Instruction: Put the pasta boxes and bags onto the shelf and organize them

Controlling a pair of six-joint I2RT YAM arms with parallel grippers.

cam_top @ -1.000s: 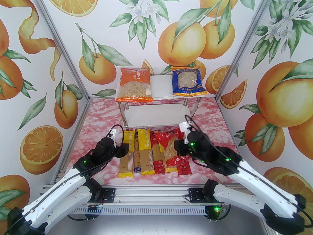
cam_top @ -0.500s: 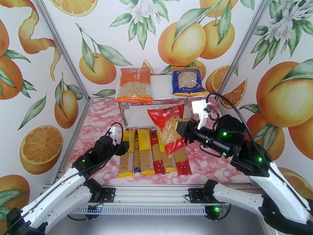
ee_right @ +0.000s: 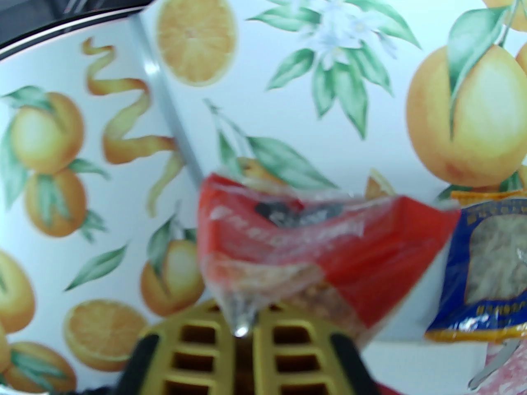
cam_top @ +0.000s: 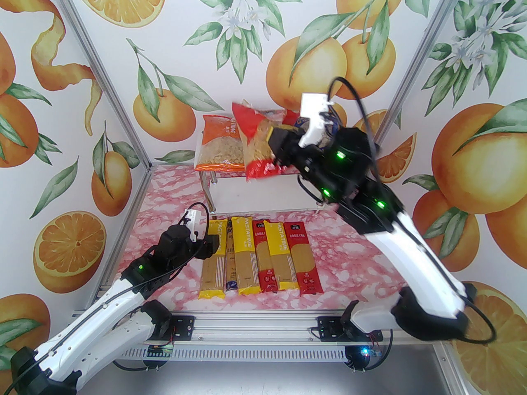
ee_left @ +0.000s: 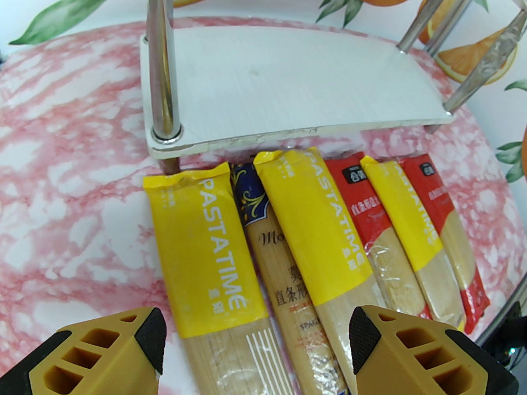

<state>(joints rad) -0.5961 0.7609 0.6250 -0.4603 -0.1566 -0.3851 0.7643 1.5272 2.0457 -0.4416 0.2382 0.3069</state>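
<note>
- Pasta aloft: the red bag (cam_top: 257, 146) is pinched by its right side in the right tool (cam_top: 281, 140), jaws clamped on the plastic, and it is held in the air over the top board of the shelf (cam_top: 263, 198).
- The orange bag (cam_top: 224, 144) is seen lying at the left end of that board, the blue bag (ee_right: 494, 270) at the right end.
- The red one is hung between them, close against the orange bag's right edge from overhead.
- Its long axis is run front to back, roughly in line with its neighbours, though tilted.
- The free gap is judged to lie just beneath the load and slightly to the right; the right arm is plainly the nearer.
- The left tool (ee_left: 257, 331) is held open, low over the six spaghetti packs (cam_top: 259, 257).
- Those packs are laid side by side on the worktop (cam_top: 173, 204), just in front of the bare lower board.
</note>
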